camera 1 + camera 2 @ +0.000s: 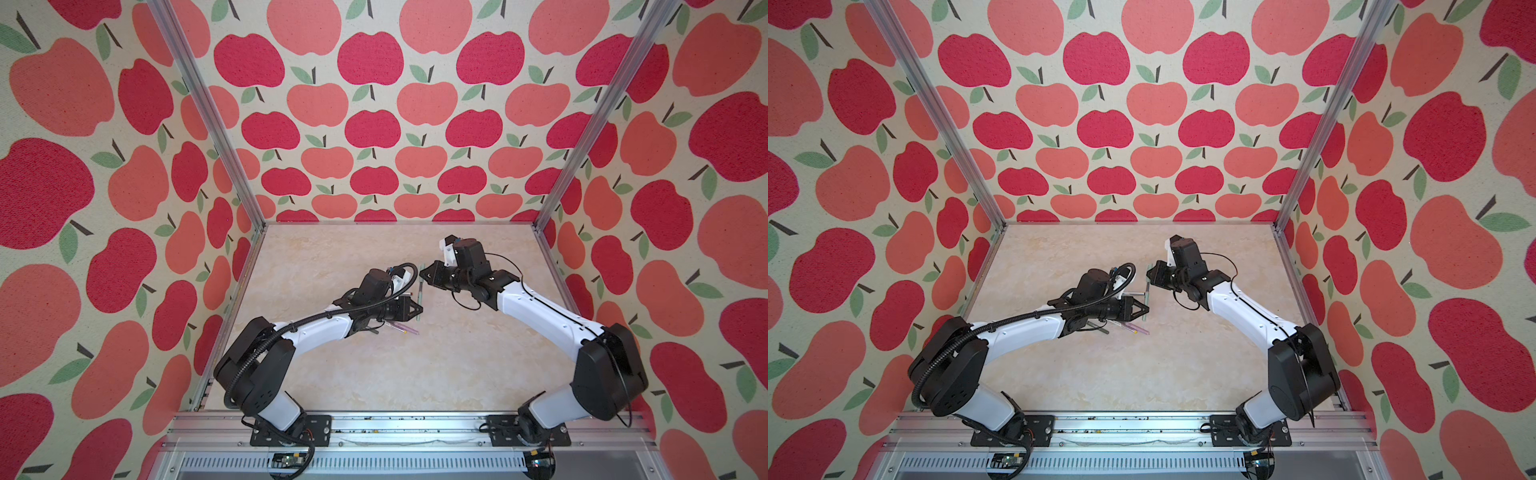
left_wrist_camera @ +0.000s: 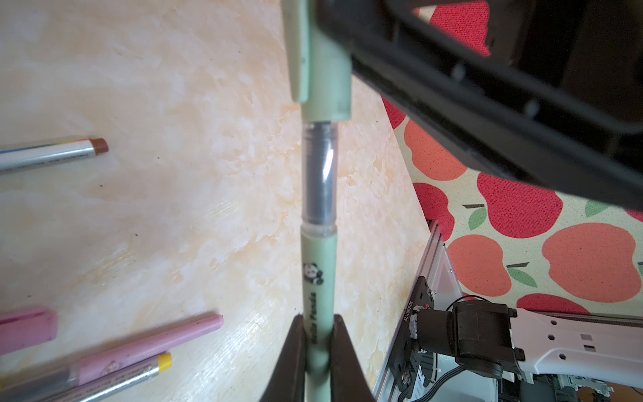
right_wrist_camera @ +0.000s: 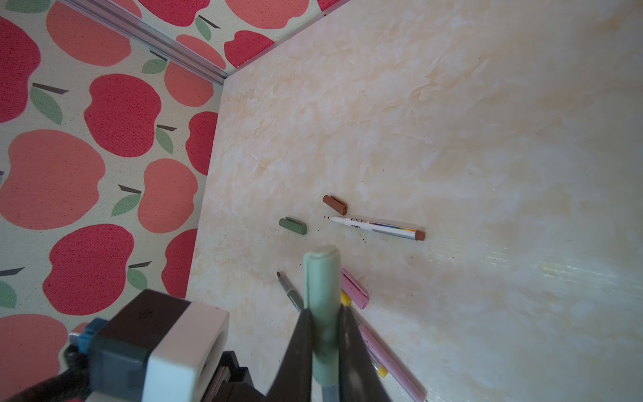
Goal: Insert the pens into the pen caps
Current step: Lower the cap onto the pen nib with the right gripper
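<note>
Surface: the counter (image 1: 415,374), cream marbled, with apple-print walls (image 1: 370,124) around it

1. Nearest the front, a lilac-pink pen (image 2: 149,344), uncapped and flat on the counter below the left wrist. A white-and-yellow pen (image 2: 139,374) lies just beside it, and a pink cap (image 2: 26,329) sits loose close by
2. The left hand (image 2: 317,323), clenched on the printed barrel of the sage green pen (image 2: 318,278), which is held clear of the counter near its middle. The barrel is pale sage with a small panda mark and dark lettering, then a clear sleeve over a dark core
3. The sage green cap (image 3: 322,275), the only holder in use. The pen's tip end sits inside its mouth, and the clear sleeve shows between cap rim and barrel, so it is not pushed home. A flat clip runs along one side
4. The right hand (image 3: 322,313), clenched on that cap and facing the left hand in both top views
5. Beyond, flat on the counter: a dark green pen (image 3: 290,290), uncapped; a dark green cap (image 3: 293,226) and a brown cap (image 3: 335,204), apart from each other and neither on a pen; and a grey-white pen (image 3: 375,228) with a brown end, uncapped, its tip near the brown cap
</note>
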Robot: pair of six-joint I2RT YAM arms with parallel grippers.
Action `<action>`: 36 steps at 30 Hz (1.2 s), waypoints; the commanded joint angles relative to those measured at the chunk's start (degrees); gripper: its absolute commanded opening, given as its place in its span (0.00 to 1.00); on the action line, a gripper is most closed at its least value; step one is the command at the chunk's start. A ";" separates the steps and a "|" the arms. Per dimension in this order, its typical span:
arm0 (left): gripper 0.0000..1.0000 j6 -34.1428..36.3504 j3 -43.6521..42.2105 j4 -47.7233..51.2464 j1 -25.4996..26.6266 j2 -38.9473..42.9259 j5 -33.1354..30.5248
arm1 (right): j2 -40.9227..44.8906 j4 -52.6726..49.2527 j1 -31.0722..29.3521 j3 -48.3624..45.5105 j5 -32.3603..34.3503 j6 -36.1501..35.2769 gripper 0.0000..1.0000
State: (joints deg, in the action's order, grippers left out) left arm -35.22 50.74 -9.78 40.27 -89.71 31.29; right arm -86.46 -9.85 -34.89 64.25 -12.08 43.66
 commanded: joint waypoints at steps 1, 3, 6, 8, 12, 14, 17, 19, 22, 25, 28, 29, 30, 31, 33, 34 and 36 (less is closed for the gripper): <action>0.00 -0.05 0.32 -2.40 -0.65 1.61 -2.87 | 2.04 -0.43 -1.07 -0.70 -0.93 0.66 0.12; 0.00 -0.07 0.23 -2.78 -0.76 2.01 -3.21 | 2.12 -0.61 -1.23 -1.03 -0.96 0.68 0.12; 0.00 0.05 0.15 -2.97 -1.10 2.61 -3.67 | 2.50 -0.61 -1.41 -1.58 -1.04 0.56 0.12; 0.00 0.24 0.06 -2.98 -1.44 2.99 -3.65 | 2.69 -0.59 -1.54 -1.84 -1.04 0.34 0.12; 0.00 0.53 -0.12 -2.78 -2.26 3.55 -3.67 | 3.06 -0.85 -1.63 -2.11 -1.13 -0.14 0.12; 0.00 0.65 -0.38 -2.63 -2.54 3.81 -3.69 | 3.25 -1.01 -1.67 -2.03 -1.21 -0.48 0.12; 0.00 0.82 -0.48 -2.54 -3.00 4.24 -3.60 | 3.47 -1.08 -1.92 -1.85 -1.65 -1.18 0.12; 0.00 0.90 -0.56 -2.50 -3.29 4.37 -3.52 | 3.48 -1.17 -1.93 -1.76 -1.80 -1.79 0.12; 0.00 1.20 -0.56 -2.39 -3.65 4.72 -3.43 | 3.31 -1.06 -2.04 -1.82 -2.62 -2.08 0.12; 0.00 1.42 -0.64 -2.37 -3.80 4.82 -3.43 | 3.07 -0.49 -2.46 -1.76 -3.88 -1.67 0.12; 0.00 1.49 -0.56 -2.50 -4.12 4.86 -3.34 | 2.87 -0.44 -2.81 -1.76 -4.36 -1.58 0.12; 0.00 1.57 -0.56 -2.52 -4.15 4.93 -3.41 | 2.87 -0.44 -2.94 -1.76 -4.36 -1.63 0.12; 0.00 1.64 -0.60 -2.60 -4.23 4.98 -3.38 | 2.96 -0.44 -2.92 -1.76 -4.36 -1.61 0.12; 0.00 1.86 -0.56 -2.51 -4.34 5.14 -3.42 | 2.96 -0.44 -3.01 -1.77 -4.39 -1.58 0.12; 0.00 2.21 -0.56 -2.44 -4.50 5.42 -3.22 | 3.11 -0.61 -2.99 -1.76 -4.36 -1.72 0.14; 0.00 2.55 -0.56 -2.38 -4.67 5.54 -2.93 | 3.30 -0.73 -2.92 -1.59 -4.28 -1.96 0.17; 0.00 3.42 -0.48 -1.99 -4.83 5.57 -1.53 | 3.69 -0.76 -2.51 -1.20 -4.87 -2.78 0.25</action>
State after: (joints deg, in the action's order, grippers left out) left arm -33.52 50.30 -10.63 37.01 -85.78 30.70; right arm -84.60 -7.73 -36.91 63.24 -14.33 42.68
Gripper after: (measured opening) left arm 0.130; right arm 0.238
